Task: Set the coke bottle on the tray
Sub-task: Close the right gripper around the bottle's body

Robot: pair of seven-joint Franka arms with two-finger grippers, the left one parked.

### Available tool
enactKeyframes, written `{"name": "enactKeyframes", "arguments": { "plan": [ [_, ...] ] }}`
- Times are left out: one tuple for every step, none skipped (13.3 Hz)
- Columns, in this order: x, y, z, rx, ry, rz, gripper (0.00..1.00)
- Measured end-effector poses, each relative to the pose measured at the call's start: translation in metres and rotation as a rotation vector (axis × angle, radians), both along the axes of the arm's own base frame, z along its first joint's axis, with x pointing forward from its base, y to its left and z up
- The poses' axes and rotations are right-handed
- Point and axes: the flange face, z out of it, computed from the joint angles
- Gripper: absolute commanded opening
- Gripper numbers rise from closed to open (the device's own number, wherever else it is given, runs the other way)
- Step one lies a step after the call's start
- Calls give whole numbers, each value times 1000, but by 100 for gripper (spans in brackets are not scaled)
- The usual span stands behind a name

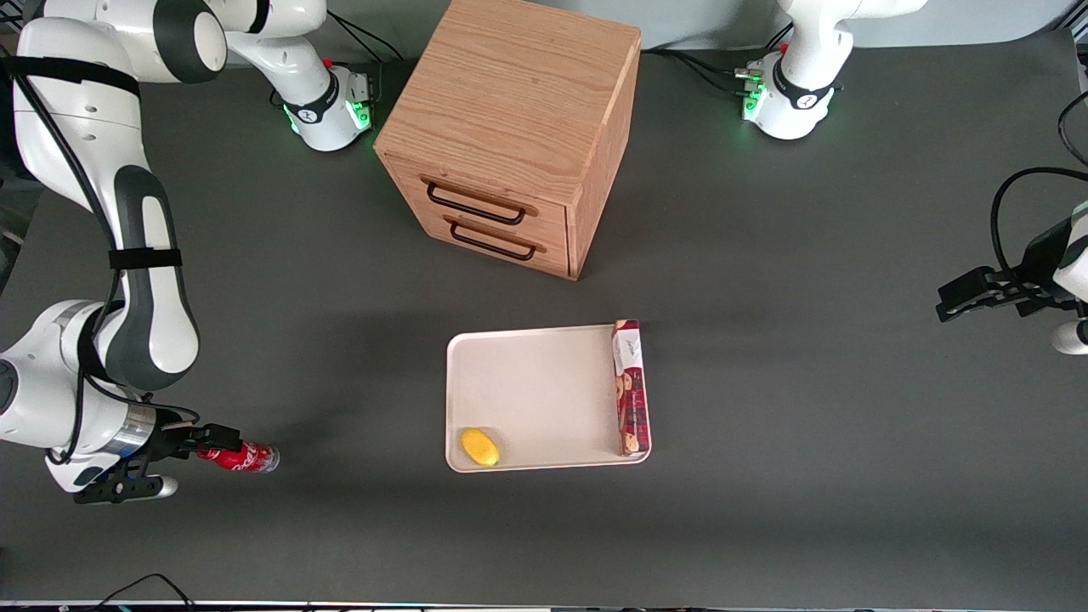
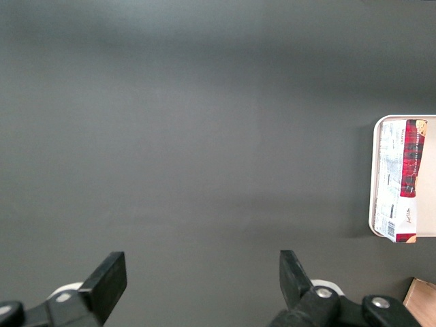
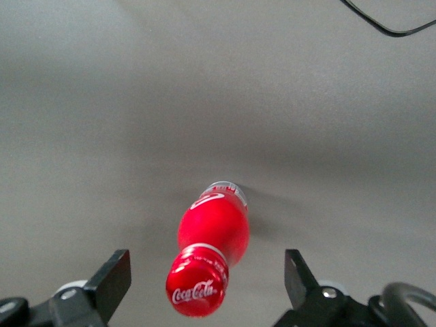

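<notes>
Red coke bottle [image 3: 211,255] between open claw [image 3: 207,276]

A robotics lab bench: dark grey table [image 1: 807,357], arm bases [image 1: 327,110] with green lights bolted along one edge, cables [image 1: 697,64] trailing there, right gripper [image 1: 191,446] near a corner.
</notes>
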Motion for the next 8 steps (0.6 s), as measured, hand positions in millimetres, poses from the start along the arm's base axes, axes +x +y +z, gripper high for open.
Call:
{"name": "enactKeyframes", "arguments": {
  "plan": [
    [0, 0, 0, 0, 1, 13, 100],
    [0, 0, 0, -1, 1, 21, 100],
    [0, 0, 0, -1, 1, 25, 99],
    [0, 0, 1, -2, -1, 29, 95],
    [1, 0, 3, -3, -6, 37, 89],
    [2, 0, 6, -5, -13, 50, 80],
    [3, -1, 7, -7, -17, 57, 69],
    [3, -1, 8, -8, -19, 62, 60]
  ]
}}
